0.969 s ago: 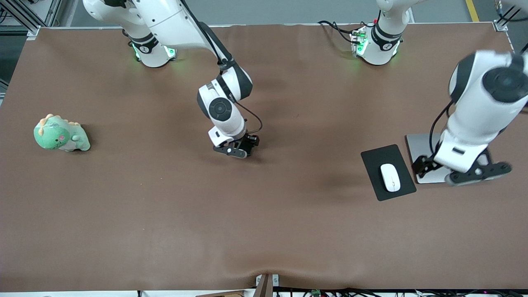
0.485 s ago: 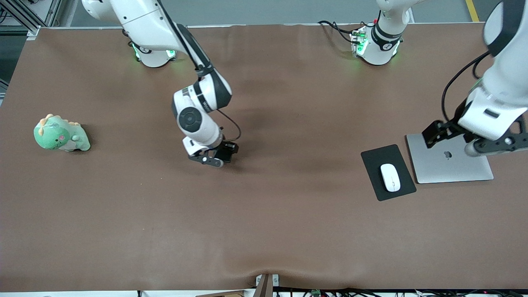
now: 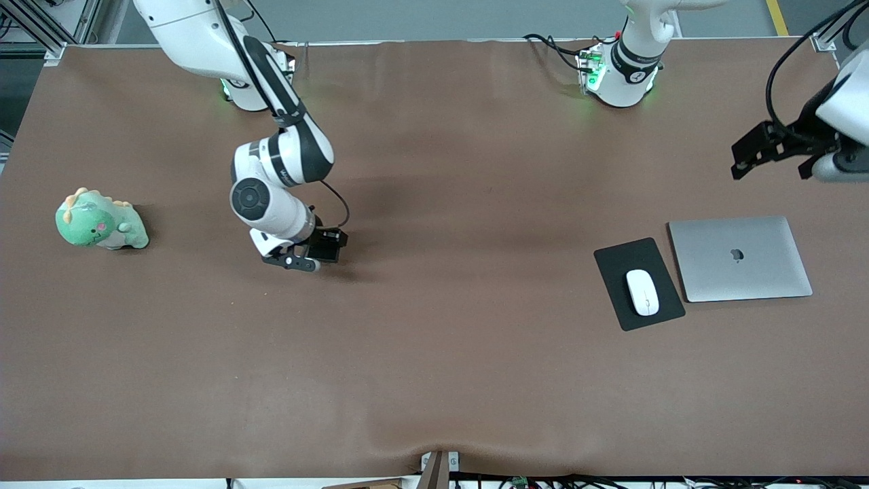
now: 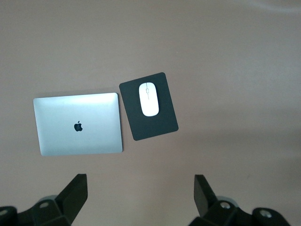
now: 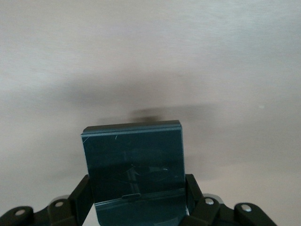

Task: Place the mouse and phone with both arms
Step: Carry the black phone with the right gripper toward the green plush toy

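- Front view: we see the right gripper [image 3: 307, 258] up over bare tabletop [image 3: 434, 380] toward the right arm's end, its fingers clamped on the phone [image 3: 330, 246], a small dark slab that juts out from between them
- The mouse [image 3: 642, 292] lies on a black mouse pad [image 3: 619, 261] just beside a closed silver laptop [image 3: 740, 258], toward the left arm's end; we judge the mouse half of the task done and the phone's carry to be the step in hand
- The left gripper [image 3: 781, 153] hangs in the air at the left arm's end of the tabletop, its fingers spread wide and empty; we take this arm to be drawing back up and away from the laptop and mouse
- A green plush dinosaur [image 3: 100, 221] sits alone at the right arm's end, well apart from everything else
- The only mark we can make out here is the apple logo on the laptop lid; small lettering on the right arm's wrist is too fine to read
- Left wrist view: we look down between the two wide-apart fingers [image 4: 75, 193] with nothing held, onto the mouse [image 4: 149, 99], the mouse pad [image 4: 157, 127] and the laptop [image 4: 77, 123], whose dark apple logo shows plainly; no other writing
- Right wrist view: the phone [image 5: 134, 165] stands gripped at its lower end between the fingers [image 5: 80, 195], its glossy face to the camera, over bare tabletop; we see no label on it
- Next, we judge, the phone must be lowered flat onto its spot before the grip is let go
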